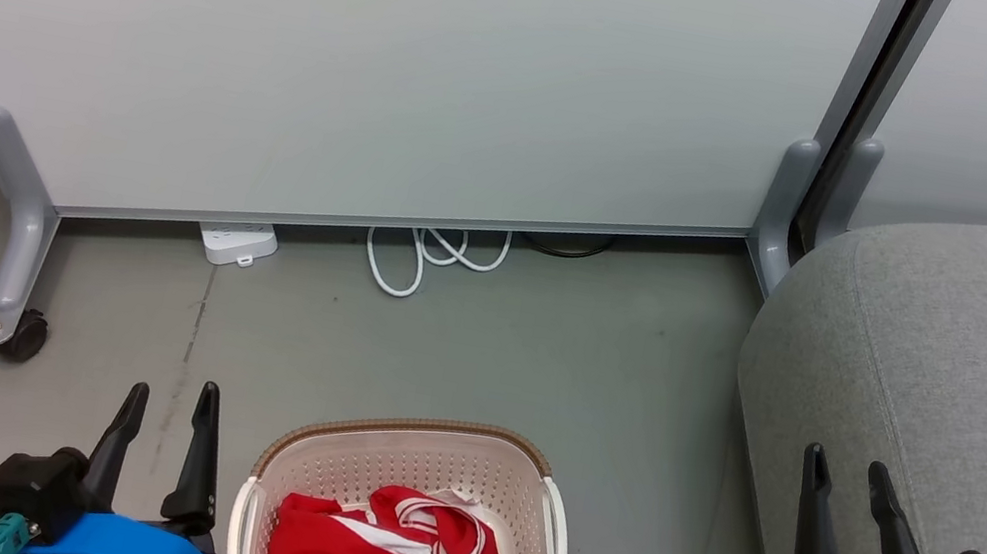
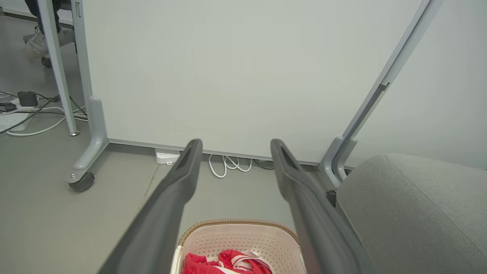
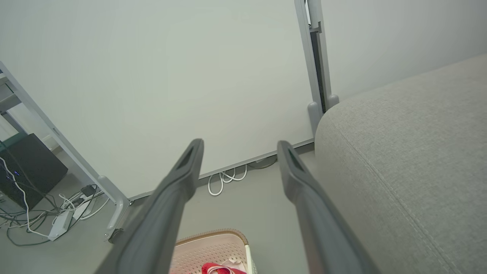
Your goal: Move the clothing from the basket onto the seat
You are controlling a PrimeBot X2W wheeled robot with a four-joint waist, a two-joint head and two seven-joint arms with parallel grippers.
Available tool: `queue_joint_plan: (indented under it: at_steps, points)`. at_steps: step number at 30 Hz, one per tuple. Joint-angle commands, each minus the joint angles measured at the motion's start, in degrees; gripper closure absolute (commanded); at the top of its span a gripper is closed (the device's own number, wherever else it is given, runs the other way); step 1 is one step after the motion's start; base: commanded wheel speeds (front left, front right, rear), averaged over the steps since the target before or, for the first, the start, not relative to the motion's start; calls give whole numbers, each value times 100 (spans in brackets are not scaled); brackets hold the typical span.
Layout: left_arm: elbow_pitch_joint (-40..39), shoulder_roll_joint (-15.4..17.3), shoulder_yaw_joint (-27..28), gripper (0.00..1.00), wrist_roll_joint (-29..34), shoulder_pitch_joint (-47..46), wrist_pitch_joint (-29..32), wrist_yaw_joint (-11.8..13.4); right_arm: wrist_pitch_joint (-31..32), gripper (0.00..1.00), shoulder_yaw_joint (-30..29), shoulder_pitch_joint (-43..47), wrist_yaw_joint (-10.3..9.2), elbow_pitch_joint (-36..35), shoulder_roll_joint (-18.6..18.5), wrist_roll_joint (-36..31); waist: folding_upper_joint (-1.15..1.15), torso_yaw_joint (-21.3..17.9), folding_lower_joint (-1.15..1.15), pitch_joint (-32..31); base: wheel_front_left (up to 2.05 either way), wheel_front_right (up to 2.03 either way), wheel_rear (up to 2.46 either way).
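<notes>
Nothing lifted yet: left pincer (image 1: pixel 174 390) and right pincer (image 1: pixel 847 461) hang spread, empty. The clothing (image 1: pixel 374 551) lies in the basket (image 1: pixel 417 424) (on the floor, beside the seat (image 1: pixel 976 362)). Next, I'd say, one reaches down in.

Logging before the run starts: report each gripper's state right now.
Left dark two-finger gripper: open, holding nothing.
Right dark two-finger gripper: open, holding nothing.

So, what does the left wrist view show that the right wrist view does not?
Left wrist view: a person's white shoe at the top left, and a white power strip under the panel. Right wrist view: a black box at the left. Both: the basket, the red clothing, the grey seat and a coiled white cable.
</notes>
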Motion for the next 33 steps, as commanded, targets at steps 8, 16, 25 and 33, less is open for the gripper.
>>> queue_joint_plan:
  at_steps: [8, 16, 25, 33]
  points:
    - [-13, 54, -39, 0, 435, -66, -146, 36, -130, 0, 45, 31, 2, -58, -28, -450, 0, -9, 0, -9, 0, 0, 0]
    - [15, 47, -77, 0, 740, -24, -234, 73, -198, 0, 65, 64, 2, -80, -29, -798, 0, 0, 0, -44, 0, 0, 0]
    - [48, 35, -103, 0, 996, -7, -318, 114, -244, 0, 72, 89, 1, -116, -30, -1148, 0, -2, 0, -62, 0, 0, 0]
    - [35, 30, -110, 0, 1271, -5, -403, 147, -295, 0, 90, 91, 1, -168, -31, -1450, 0, -10, 0, -11, 0, 0, 0]
